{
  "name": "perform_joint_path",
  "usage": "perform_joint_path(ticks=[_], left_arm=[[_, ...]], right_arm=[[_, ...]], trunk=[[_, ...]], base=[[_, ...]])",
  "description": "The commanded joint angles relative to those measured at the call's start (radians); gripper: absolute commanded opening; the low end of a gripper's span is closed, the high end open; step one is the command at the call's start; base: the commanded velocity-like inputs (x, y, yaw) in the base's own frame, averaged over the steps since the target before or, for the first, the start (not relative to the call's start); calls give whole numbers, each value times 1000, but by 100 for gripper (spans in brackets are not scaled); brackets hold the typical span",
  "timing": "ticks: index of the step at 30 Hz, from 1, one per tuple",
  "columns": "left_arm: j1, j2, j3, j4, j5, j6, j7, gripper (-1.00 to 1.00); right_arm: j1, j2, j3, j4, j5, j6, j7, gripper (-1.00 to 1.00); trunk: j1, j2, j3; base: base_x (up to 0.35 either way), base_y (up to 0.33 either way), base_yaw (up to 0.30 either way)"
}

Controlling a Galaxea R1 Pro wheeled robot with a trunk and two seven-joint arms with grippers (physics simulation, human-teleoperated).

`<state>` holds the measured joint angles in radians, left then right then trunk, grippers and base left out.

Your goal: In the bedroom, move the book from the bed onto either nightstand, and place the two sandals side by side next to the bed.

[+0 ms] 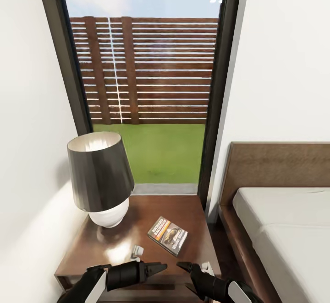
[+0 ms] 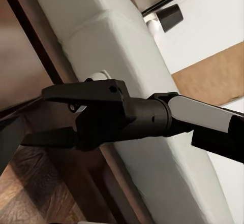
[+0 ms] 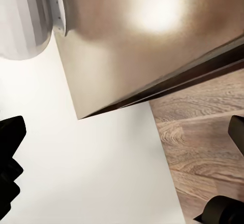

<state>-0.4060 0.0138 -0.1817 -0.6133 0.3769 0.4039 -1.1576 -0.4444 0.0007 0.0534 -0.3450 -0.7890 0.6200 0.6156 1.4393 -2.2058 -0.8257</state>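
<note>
From the head camera we see both grippers low at the near edge of the nightstand, tips turned toward each other. The left gripper has its dark fingers spread wide and holds nothing. The right gripper also carries nothing, its fingers spread wide; in its own wrist view they sit far apart at opposite edges, and between them we look along the glossy nightstand top, a white wall and the wood-plank floor. In the left wrist view the right gripper crosses in front of the pale mattress of the bed. Beyond the fingertips, the book lies flat on the nightstand, right of centre, cover up, apart from both grippers. Two small white objects rest near the front edge; we cannot tell what they are. At the back left stands a lamp with a dark shade and white base. The bed lies to the right, and a tall window shows grass and a slatted fence.
</note>
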Motion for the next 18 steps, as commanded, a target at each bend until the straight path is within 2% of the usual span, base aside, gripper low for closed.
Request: perform_joint_path(ticks=[1,9,13,18], left_arm=[[-1,1,-5,0,10,10,1,100],[-1,-5,-5,64,7,1,15,100],[-1,-3,-2,110,7,-22,81,100],[-1,2,-1,180,7,-101,172,100]], right_arm=[[0,-1,5,0,-7,3,-1,100],[0,-1,5,0,-7,3,0,100],[0,-1,5,-2,-7,4,1,100],[1,-4,6,-2,-6,4,3,100]], trunk=[[-4,7,2],[-35,63,27],[-50,91,40],[-69,126,55]], base=[[0,0,0],[0,0,0],[0,0,0],[0,0,0]])
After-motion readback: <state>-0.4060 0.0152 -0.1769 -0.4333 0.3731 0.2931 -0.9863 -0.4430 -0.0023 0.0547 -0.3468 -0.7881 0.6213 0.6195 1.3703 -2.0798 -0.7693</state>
